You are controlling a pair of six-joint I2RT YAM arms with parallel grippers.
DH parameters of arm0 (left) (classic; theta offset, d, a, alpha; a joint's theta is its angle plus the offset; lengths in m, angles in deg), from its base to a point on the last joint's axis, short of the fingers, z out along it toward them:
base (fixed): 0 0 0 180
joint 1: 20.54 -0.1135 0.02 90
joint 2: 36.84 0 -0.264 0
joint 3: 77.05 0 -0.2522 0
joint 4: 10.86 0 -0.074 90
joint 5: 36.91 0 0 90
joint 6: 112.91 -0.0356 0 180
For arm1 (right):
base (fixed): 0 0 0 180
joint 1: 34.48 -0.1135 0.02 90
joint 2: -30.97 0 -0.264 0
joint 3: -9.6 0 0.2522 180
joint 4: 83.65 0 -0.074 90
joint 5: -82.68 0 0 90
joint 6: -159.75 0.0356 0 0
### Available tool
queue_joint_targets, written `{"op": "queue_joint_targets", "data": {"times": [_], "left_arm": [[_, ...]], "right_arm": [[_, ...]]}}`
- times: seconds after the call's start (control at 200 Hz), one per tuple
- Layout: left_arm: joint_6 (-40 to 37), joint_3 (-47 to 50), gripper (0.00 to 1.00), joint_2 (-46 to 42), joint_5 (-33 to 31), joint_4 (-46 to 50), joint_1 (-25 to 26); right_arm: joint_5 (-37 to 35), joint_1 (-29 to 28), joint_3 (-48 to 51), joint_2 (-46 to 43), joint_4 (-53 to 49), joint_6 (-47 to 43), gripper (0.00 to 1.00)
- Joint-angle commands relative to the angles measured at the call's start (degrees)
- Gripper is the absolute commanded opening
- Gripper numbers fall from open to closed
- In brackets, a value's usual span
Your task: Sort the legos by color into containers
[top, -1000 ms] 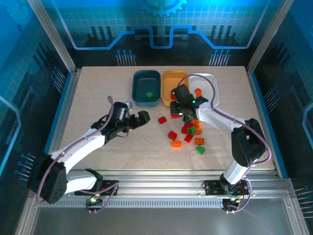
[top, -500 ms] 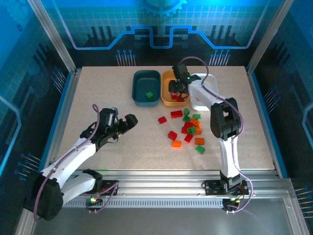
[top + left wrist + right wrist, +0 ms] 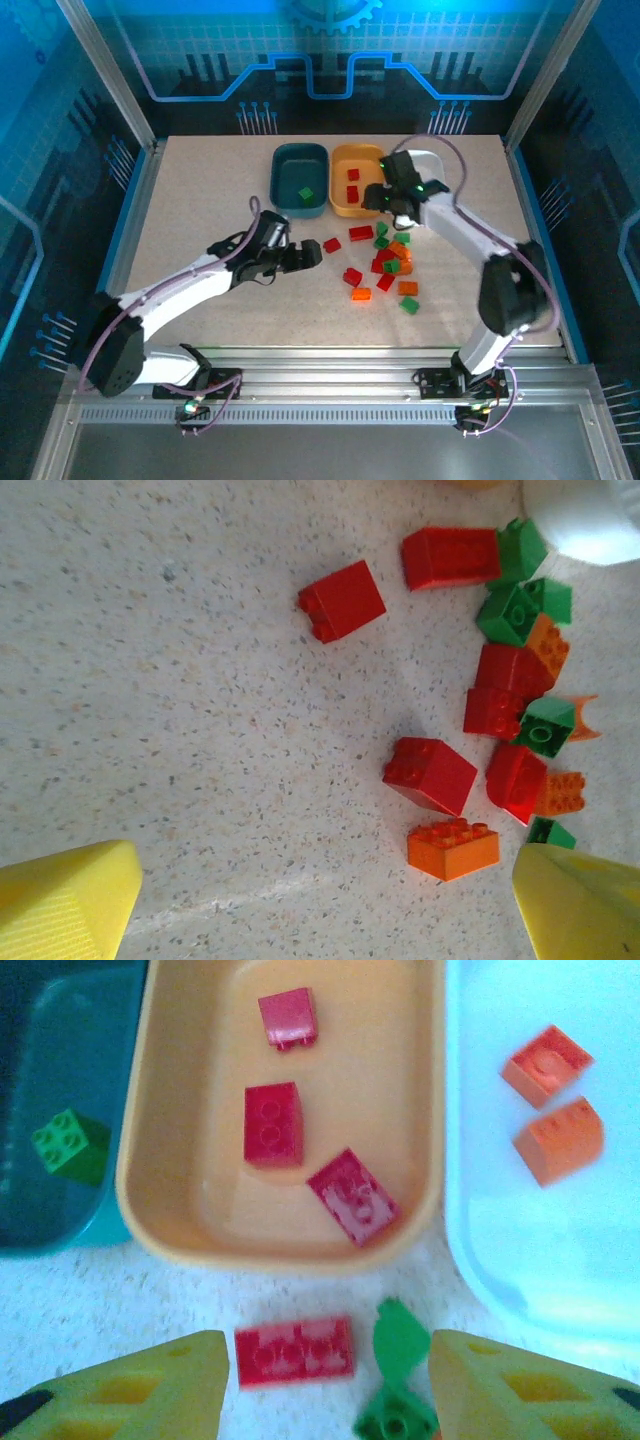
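You're hovering your right gripper point(image 3: 328, 1370) half open and empty just short of the orange tray point(image 3: 280, 1258), where three red legos point(image 3: 272, 1125) are lying. Two orange legos point(image 3: 558, 1140) are sitting in the white tray point(image 3: 500, 1220), one green lego point(image 3: 68, 1142) in the teal tray point(image 3: 60, 1060). Your left gripper point(image 3: 322, 880), wide and also empty, is hanging beside the loose pile point(image 3: 515, 670).
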Motion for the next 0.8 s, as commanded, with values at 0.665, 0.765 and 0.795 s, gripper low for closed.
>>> {"op": "queue_joint_targets", "data": {"times": [0.665, 0.765, 0.795], "left_arm": [[4.1, -1.9, 0.96, 10.1, 9.2, -14.8, 8.0], [4.9, -1.6, 0.96, 10.1, 9.0, -15.0, 8.0], [5.1, -1.6, 0.96, 10.2, 8.9, -14.9, 8.0]], "right_arm": [[3.2, 3.5, 37.3, -21.3, -1.8, 10.0, 0.61], [1.5, 1.2, 36.2, -21.3, -4.3, 11.0, 0.61], [1.4, 0.8, 36.0, -21.3, -4.7, 11.4, 0.62]]}}
